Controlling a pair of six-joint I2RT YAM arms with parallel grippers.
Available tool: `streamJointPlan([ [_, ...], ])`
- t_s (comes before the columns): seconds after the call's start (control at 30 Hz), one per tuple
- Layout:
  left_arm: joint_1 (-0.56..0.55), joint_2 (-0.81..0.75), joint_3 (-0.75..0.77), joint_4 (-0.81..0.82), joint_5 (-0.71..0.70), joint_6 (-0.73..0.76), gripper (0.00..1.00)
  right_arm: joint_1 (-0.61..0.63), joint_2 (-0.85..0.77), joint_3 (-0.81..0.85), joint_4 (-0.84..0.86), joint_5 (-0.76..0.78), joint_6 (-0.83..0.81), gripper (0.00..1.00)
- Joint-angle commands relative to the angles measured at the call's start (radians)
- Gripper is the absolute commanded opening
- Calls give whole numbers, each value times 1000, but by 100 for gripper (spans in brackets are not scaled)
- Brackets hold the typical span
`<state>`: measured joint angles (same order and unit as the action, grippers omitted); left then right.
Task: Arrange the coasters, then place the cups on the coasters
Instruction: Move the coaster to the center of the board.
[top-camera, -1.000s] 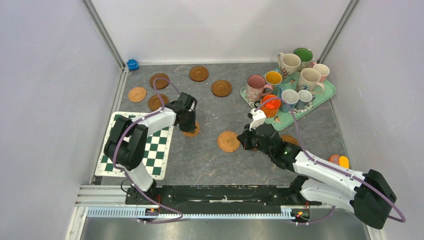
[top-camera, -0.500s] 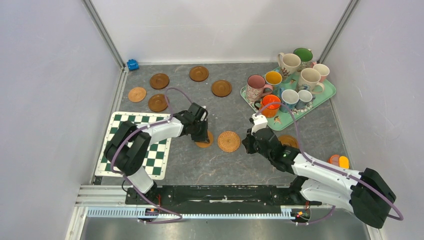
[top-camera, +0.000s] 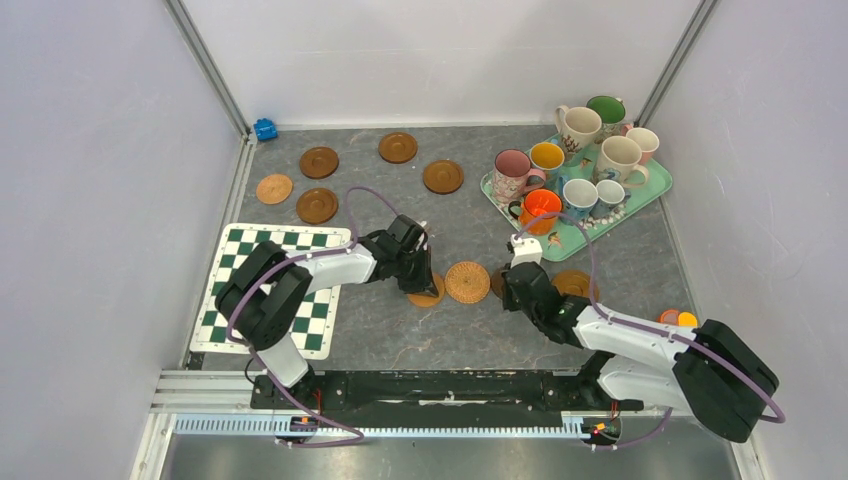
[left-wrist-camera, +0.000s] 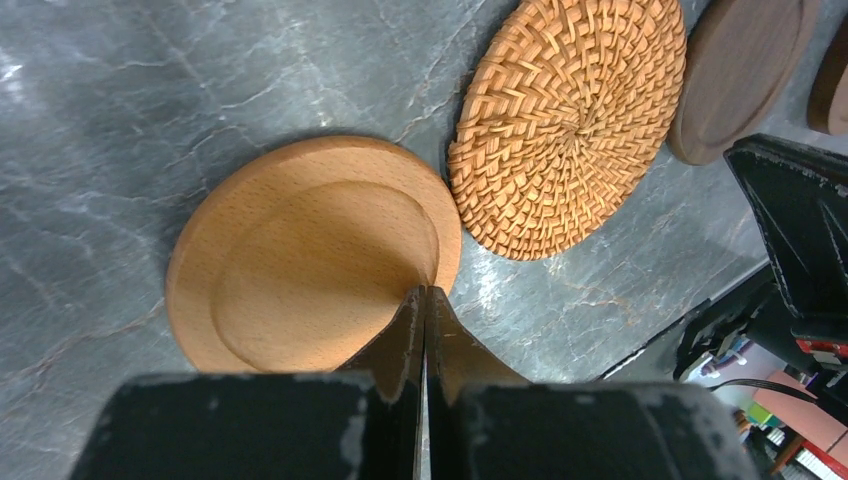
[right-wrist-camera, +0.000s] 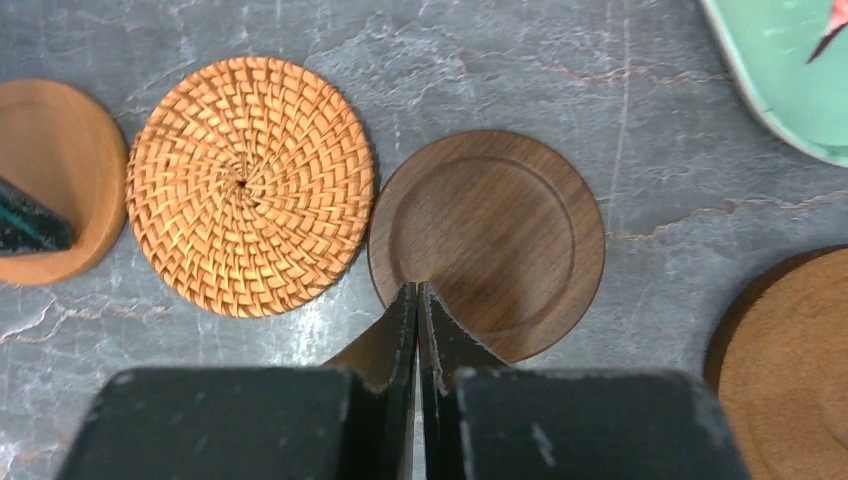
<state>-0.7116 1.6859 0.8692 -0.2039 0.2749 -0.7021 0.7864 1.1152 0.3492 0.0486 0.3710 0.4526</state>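
With both jaws closed tight and holding nothing, the left gripper (left-wrist-camera: 425, 300) has slid the pale coaster (left-wrist-camera: 300, 250) under its tips next to the woven coaster (left-wrist-camera: 570, 120), and the right gripper (right-wrist-camera: 417, 295) has done likewise with the dark coaster (right-wrist-camera: 500, 230), so a row is forming.

This looks like a robotics lab cell rather than a home. Plain white panels (top-camera: 450, 50) close in the grey marbled surface (top-camera: 400, 330) on three sides, joined at the corners by bare aluminium posts (top-camera: 205, 65). The left arm (top-camera: 335, 265) and right arm (top-camera: 640, 340) are bolted to a black beam (top-camera: 450, 385) beside a toothed metal rail (top-camera: 400, 425), with purple cables (top-camera: 365, 195) looping loose. Cups (top-camera: 513, 170), coasters (top-camera: 398, 147) and a checkered mat (top-camera: 310, 300) are among the household things. Past the surface's edge, the left wrist view catches blurred coloured clutter (left-wrist-camera: 770, 400), possibly stored gear.
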Motion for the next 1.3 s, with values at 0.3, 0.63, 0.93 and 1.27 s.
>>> streamJointPlan([
  [0.3,-23,48,-9,-99,-165,10,2,-72,26,-46,19,133,38,0],
  [0.63,-23,66,45,-182,-296,46,2,-102,16,-33,-44,165,48,0],
  [0.93,-22,78,68,-217,-368,61,2,-110,22,-16,-76,209,50,0],
  [1.27,-20,123,108,-269,-483,88,2,-128,18,10,-78,170,19,0],
])
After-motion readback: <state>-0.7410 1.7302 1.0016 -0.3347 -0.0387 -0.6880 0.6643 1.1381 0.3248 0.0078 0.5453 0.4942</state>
